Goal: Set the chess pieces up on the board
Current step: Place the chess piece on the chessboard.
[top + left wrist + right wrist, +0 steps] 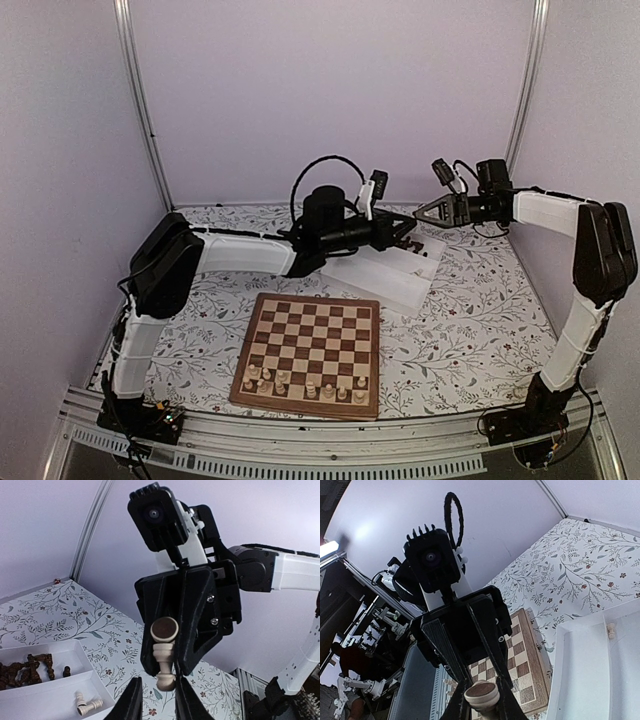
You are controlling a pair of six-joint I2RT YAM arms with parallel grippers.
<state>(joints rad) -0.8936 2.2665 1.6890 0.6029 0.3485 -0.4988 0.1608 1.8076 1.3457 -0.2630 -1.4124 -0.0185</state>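
Note:
Both grippers meet tip to tip above the white tray (385,272). My right gripper (418,212) is shut on a cream chess piece (165,652) near its felt base, which also shows in the right wrist view (481,695). My left gripper (157,692) is open, its fingers standing either side of the piece's head with a gap on one side. The board (310,340) lies in front of the arms, with several cream pieces (310,386) on its two near rows. Its other squares are bare.
The tray holds a heap of dark pieces (25,671) in one compartment and a few loose cream pieces (87,705) in the other. Floral cloth (470,320) covers the table. Metal rails run along the near edge (330,445).

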